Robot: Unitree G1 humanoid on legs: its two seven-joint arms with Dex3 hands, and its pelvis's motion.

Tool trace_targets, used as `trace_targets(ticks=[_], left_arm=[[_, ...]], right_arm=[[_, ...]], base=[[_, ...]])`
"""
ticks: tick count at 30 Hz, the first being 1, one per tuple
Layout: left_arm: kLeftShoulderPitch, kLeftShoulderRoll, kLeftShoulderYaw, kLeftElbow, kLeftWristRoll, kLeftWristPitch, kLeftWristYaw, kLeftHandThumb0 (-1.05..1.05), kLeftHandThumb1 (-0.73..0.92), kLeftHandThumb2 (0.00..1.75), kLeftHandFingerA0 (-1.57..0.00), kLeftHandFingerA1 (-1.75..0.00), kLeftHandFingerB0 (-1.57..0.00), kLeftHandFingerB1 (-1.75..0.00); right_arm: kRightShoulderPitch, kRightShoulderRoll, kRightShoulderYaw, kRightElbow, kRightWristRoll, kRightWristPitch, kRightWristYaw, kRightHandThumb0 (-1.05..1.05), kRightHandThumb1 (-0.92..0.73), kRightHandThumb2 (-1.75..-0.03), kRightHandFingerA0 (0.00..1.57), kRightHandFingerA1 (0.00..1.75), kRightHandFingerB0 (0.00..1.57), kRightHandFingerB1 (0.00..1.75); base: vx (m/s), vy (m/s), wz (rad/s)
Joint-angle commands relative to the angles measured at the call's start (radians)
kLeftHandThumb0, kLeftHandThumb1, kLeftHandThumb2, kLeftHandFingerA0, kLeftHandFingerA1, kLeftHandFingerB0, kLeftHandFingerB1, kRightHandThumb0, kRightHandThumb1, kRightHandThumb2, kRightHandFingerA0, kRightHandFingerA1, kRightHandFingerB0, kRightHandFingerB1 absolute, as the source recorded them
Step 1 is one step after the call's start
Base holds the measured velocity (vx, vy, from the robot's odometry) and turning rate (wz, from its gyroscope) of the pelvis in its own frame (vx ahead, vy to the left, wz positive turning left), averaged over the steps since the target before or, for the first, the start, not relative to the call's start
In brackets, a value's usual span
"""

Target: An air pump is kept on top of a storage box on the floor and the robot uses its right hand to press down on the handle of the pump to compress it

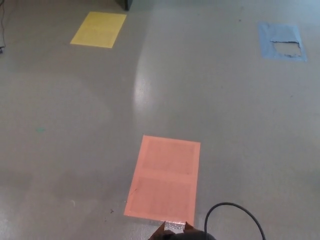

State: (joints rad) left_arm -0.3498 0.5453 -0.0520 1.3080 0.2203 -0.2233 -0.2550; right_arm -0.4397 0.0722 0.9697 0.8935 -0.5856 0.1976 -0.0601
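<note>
you see only a sliver of the right hand (175, 234) at the bottom edge (fingers unreadable, left hand absent); the pump and box sit below frame. press squarely on the stiff handle.

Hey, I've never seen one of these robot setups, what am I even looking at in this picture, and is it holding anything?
This is a single picture from a camera on a humanoid robot's head, looking down at the floor in front of it. Most of what you see is grey floor with three coloured rectangles stuck on it: an orange one close by, a yellow one far off on the left, and a torn blue one far off on the right. At the very bottom edge a dark shape just pokes into view, with a black cable looping beside it. That is probably part of the robot's hand or the pump it is meant to press, but too little shows to say which. So I cannot tell whether anything is held. No pump or storage box is clearly visible.
</note>
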Motion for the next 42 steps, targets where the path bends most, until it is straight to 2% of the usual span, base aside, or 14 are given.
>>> trace_targets(ticks=[1,14,15,22,23,26,27,29,30,36,42], left_arm=[[0.026,-0.007,-0.017,-0.008,0.017,-0.053,0.001,-0.77,0.72,0.62,-0.27,-0.46,-0.29,-0.32],[0.011,-0.012,-0.025,-0.011,0.015,-0.042,-0.001,-0.77,0.72,0.62,-0.25,-0.47,-0.29,-0.33],[0.007,-0.011,-0.034,-0.013,0.024,-0.046,0.009,-0.78,0.73,0.63,-0.24,-0.48,-0.28,-0.34],[-0.013,-0.011,-0.038,-0.006,0.020,-0.030,0.013,-0.77,0.72,0.62,-0.27,-0.46,-0.30,-0.33],[-0.011,-0.010,-0.038,-0.006,0.019,-0.032,0.012,-0.77,0.72,0.62,-0.27,-0.47,-0.29,-0.33],[-0.001,-0.007,-0.036,-0.007,0.015,-0.035,0.003,-0.78,0.72,0.62,-0.26,-0.48,-0.29,-0.33],[-0.002,-0.004,-0.036,-0.008,0.016,-0.037,0.004,-0.77,0.73,0.63,-0.26,-0.49,-0.29,-0.34],[-0.005,0.004,-0.036,-0.007,0.017,-0.041,0.001,-0.77,0.73,0.63,-0.26,-0.48,-0.29,-0.34],[-0.006,0.007,-0.037,-0.007,0.019,-0.041,0.003,-0.78,0.73,0.63,-0.28,-0.47,-0.29,-0.33],[-0.021,0.015,-0.044,-0.006,0.029,-0.034,0.011,-0.78,0.73,0.63,-0.27,-0.47,-0.29,-0.33],[-0.026,0.019,-0.036,-0.007,0.020,-0.034,-0.001,-0.78,0.73,0.63,-0.28,-0.48,-0.29,-0.34]], right_arm=[[0.014,0.026,-0.023,0.387,-0.054,-0.054,-0.187,-0.79,-0.88,-0.69,0.11,0.22,0.11,0.23],[0.014,0.064,-0.042,0.461,-0.073,-0.056,-0.212,-0.80,-0.87,-0.68,0.11,0.22,0.11,0.23],[0.013,0.066,-0.044,0.466,-0.079,-0.060,-0.212,-0.87,-0.72,-0.88,0.08,0.23,0.09,0.25],[0.002,0.074,-0.074,0.485,-0.096,-0.070,-0.219,-0.86,-0.72,-0.89,0.07,0.22,0.08,0.25],[0.001,0.073,-0.079,0.486,-0.099,-0.072,-0.220,-0.88,-0.74,-1.11,0.09,0.21,0.10,0.26],[-0.004,0.074,-0.108,0.486,-0.092,-0.079,-0.216,-0.80,-0.70,-1.08,0.06,0.25,0.07,0.29],[-0.015,0.073,-0.123,0.482,-0.084,-0.090,-0.216,-0.88,-0.75,-1.10,0.08,0.20,0.09,0.24],[-0.037,0.074,-0.154,0.475,-0.070,-0.108,-0.223,-0.80,-0.70,-1.08,0.07,0.26,0.07,0.28],[-0.053,0.071,-0.179,0.466,-0.057,-0.127,-0.227,-0.88,-0.74,-1.10,0.09,0.22,0.09,0.24],[-0.178,0.052,-0.321,0.401,-0.006,-0.227,-0.208,-0.89,-0.80,-1.15,0.08,0.19,0.08,0.20],[-0.273,-0.002,-0.460,0.216,0.064,-0.343,-0.171,-0.83,-0.80,-1.09,0.06,0.22,0.06,0.21]], base=[[0.00,0.000,0.00],[0.00,0.000,0.00],[0.00,0.000,0.00],[0.00,0.000,0.00],[0.00,0.000,0.00],[0.00,0.000,0.00],[0.00,0.000,0.00],[0.00,0.000,0.00],[0.00,0.000,0.00],[0.00,0.000,0.00],[0.00,0.000,0.00]])
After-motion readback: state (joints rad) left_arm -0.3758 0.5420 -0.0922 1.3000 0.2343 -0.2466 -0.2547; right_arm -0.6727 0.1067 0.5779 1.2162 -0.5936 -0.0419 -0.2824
